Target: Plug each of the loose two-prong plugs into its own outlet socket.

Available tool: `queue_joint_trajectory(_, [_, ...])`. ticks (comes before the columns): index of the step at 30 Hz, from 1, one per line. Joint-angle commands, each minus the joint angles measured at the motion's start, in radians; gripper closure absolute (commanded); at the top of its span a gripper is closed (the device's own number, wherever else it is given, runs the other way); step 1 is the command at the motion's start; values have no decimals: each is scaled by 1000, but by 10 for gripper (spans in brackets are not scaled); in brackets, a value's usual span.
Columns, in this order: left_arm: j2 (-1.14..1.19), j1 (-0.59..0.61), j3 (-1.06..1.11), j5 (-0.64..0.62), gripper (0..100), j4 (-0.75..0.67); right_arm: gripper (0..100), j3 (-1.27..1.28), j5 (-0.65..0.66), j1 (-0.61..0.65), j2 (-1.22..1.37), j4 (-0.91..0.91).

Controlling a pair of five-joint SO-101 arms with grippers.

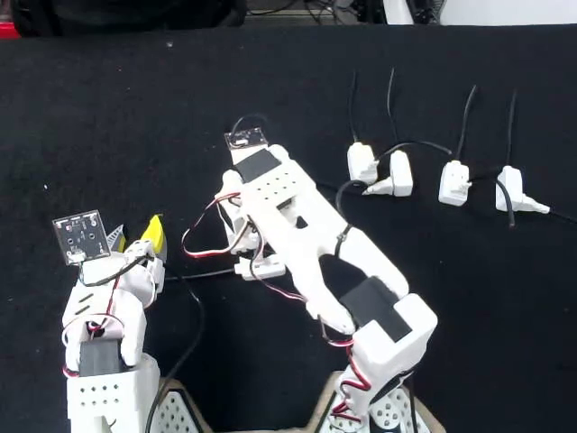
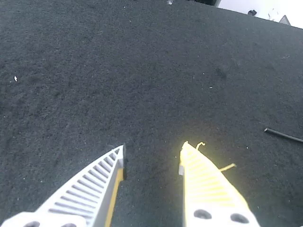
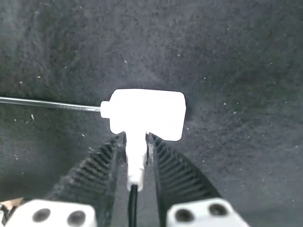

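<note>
A white outlet block (image 3: 147,113) lies on the black cloth, a thin cable running off one side. A white two-prong plug (image 3: 136,161) meets its near face, and my right gripper (image 3: 136,142) is shut on that plug; a black cable trails back between the fingers. From above, the same gripper (image 1: 257,267) sits at the table's middle with the white block (image 1: 268,268) under it. My left gripper (image 2: 154,147) is open over bare cloth, at the front left (image 1: 135,239) in the high view, one finger (image 1: 155,233) yellow.
Several white outlet blocks (image 1: 362,162) (image 1: 453,183) with black cables lie in a row at the back right. Two of them (image 1: 401,174) (image 1: 511,189) have a white plug sticking out sideways. A black cable (image 1: 194,316) runs across the front between the arms.
</note>
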State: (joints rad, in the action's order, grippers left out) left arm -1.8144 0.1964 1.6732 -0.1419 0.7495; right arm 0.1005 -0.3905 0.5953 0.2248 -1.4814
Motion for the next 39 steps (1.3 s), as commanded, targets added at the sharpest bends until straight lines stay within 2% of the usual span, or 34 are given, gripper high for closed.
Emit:
queue_joint_trajectory(1, [-8, 8, -22, 0, 805, -21, 988, -1, 0, -20, -76, -9])
queue_joint_trajectory(39, [-8, 8, -22, 0, 805, -21, 988, -19, 0, -18, 91, 64])
